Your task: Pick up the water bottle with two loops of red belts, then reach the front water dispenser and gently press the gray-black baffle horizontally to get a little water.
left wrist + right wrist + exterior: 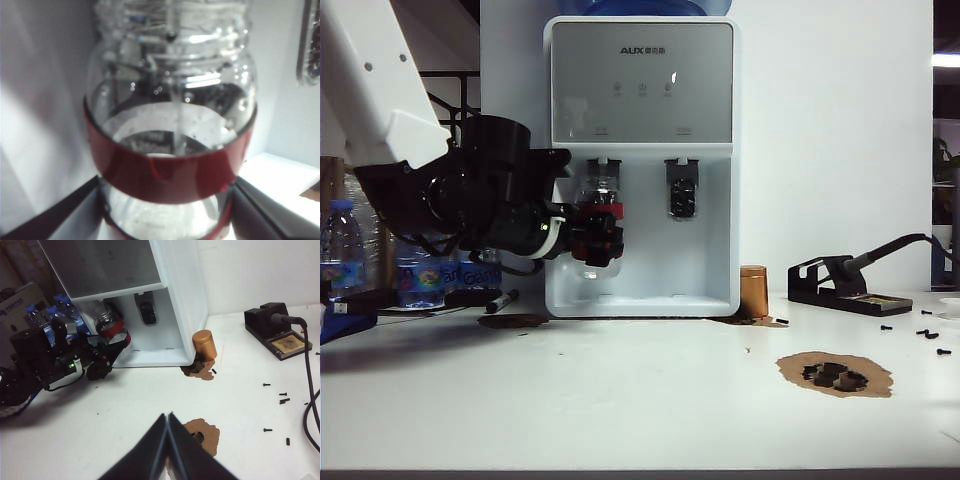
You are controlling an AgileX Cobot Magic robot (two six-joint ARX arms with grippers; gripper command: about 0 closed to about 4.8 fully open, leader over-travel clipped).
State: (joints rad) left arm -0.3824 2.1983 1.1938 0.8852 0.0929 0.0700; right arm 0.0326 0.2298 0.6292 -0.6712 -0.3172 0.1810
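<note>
Clear glass water bottle with two dark red bands [170, 150] clamped in my left gripper [592, 240], under left dark tap lever [599, 187] of tall white AUX water dispenser [640, 160]. Water stream seems running; hold mouth centred, push level and light, release early. My right gripper [167, 440], fingers together, hangs above bench [240, 405], well clear.

A white table [620, 400] carries the water dispenser [640, 170] at the back. Just beside its right corner stands a copper-coloured cylinder [753, 291] on a brown patch. A black soldering-iron stand [835, 285] sits further right, with small black screws [925, 333] scattered near it. A black marker [501, 300] lies left of the dispenser, beside blue-labelled bottles [420, 275].
</note>
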